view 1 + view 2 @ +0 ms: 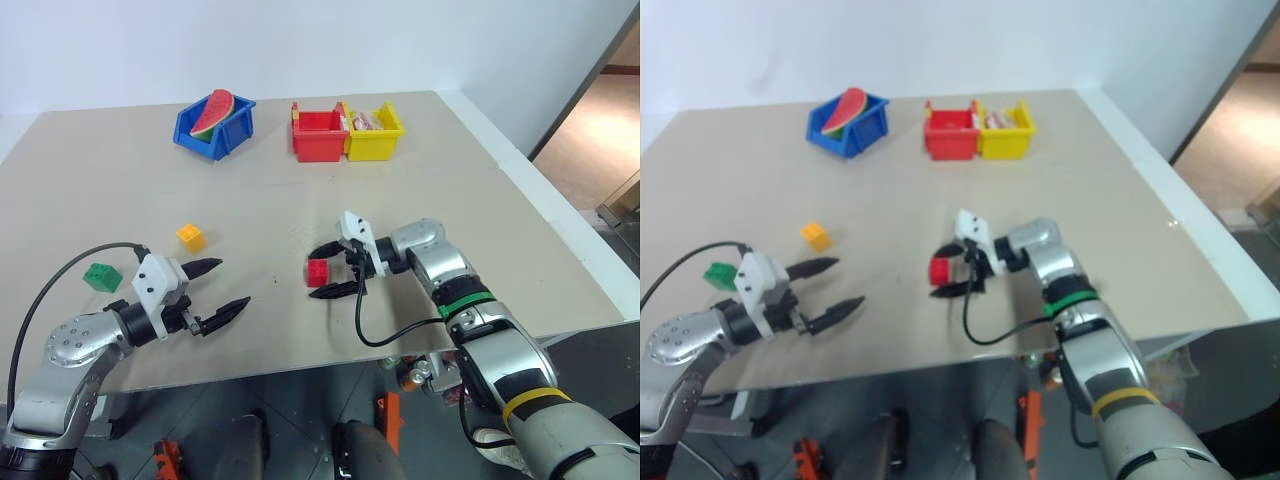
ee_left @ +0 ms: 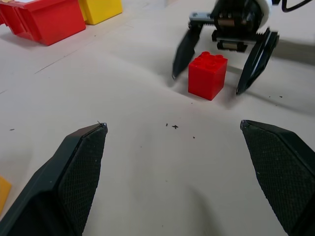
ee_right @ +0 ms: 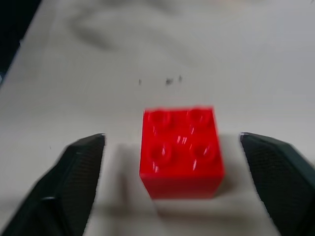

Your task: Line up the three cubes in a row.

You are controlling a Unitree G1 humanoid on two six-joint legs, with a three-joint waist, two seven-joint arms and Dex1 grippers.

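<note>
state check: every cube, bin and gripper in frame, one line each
red cube: upright on the table, between the right gripper's open fingers, untouched
yellow-orange cube: on the table, free
green cube: on the table, free
left gripper: open, empty
right gripper: open, straddling the red cube
blue bin: holds a watermelon slice
red bin: contents unclear
yellow bin: contents unclear

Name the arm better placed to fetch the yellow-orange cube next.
Left. The open left gripper hovers near the yellow-orange cube; the right gripper stands farther off, open around the red cube.
</note>
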